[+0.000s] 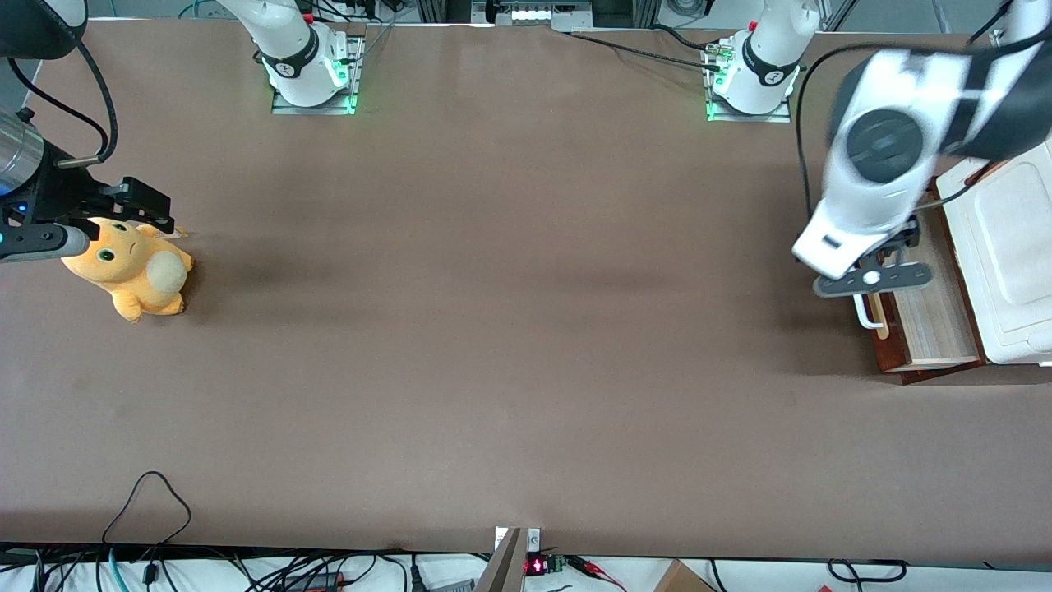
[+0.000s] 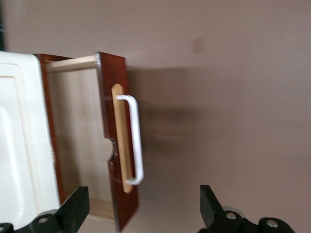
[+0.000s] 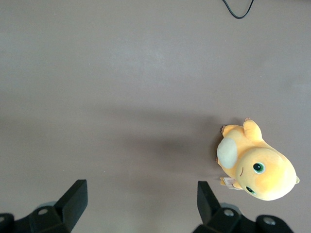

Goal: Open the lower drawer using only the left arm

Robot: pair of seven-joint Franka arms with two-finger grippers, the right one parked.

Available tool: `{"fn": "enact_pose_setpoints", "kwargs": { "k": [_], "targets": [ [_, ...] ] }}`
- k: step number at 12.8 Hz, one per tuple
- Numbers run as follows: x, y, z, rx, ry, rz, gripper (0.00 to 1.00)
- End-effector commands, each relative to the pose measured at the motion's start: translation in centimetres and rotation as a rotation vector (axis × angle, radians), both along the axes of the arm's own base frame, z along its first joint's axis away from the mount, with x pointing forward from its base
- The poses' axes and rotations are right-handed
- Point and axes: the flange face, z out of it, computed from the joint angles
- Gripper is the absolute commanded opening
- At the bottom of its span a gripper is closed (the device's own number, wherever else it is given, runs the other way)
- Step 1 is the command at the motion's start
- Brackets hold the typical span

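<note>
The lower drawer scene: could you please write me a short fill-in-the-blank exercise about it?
1. The lower drawer stands ____, showing pale plywood inside.
2. Its bar handle is coloured ____.
3. The left gripper hangs above the handle with fingers ____, holding nothing.

Missing words: open; white; open
</note>
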Motion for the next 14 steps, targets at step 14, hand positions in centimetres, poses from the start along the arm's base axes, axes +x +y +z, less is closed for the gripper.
{"fn": "enact_pose_setpoints", "kwargs": {
  "k": [14],
  "targets": [
    [-1.1,5.2,7.1,-0.303,-0.008,-0.113,1.00]
  ]
}}
